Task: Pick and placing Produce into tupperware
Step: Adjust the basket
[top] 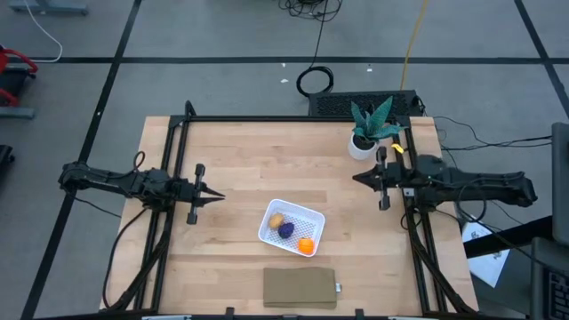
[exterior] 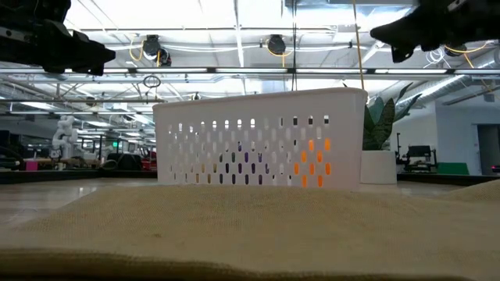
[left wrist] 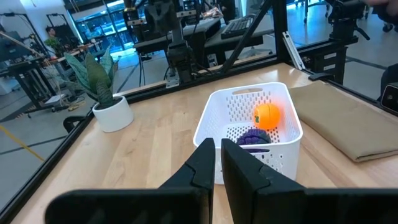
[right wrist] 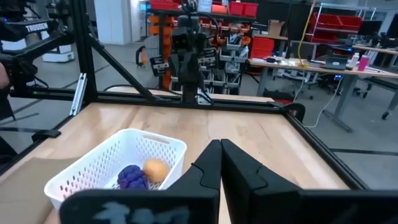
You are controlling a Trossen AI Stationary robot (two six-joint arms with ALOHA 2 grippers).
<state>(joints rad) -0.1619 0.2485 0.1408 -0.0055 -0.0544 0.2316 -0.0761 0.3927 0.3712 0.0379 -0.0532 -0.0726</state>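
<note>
All three pieces sit inside the white tupperware (top: pixel 292 227) at mid-table — orange piece (top: pixel 306 245), purple piece (top: pixel 286 230), tan piece (top: pixel 276 220) — while the left gripper (top: pixel 216 196) and right gripper (top: pixel 358 178) hover off to either side, fingers pinched together, holding nothing.

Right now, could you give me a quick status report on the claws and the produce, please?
Left claw and right claw shut, empty, clear of the tupperware. Orange piece, tan piece and purple piece all inside it. Nothing in the way.
</note>
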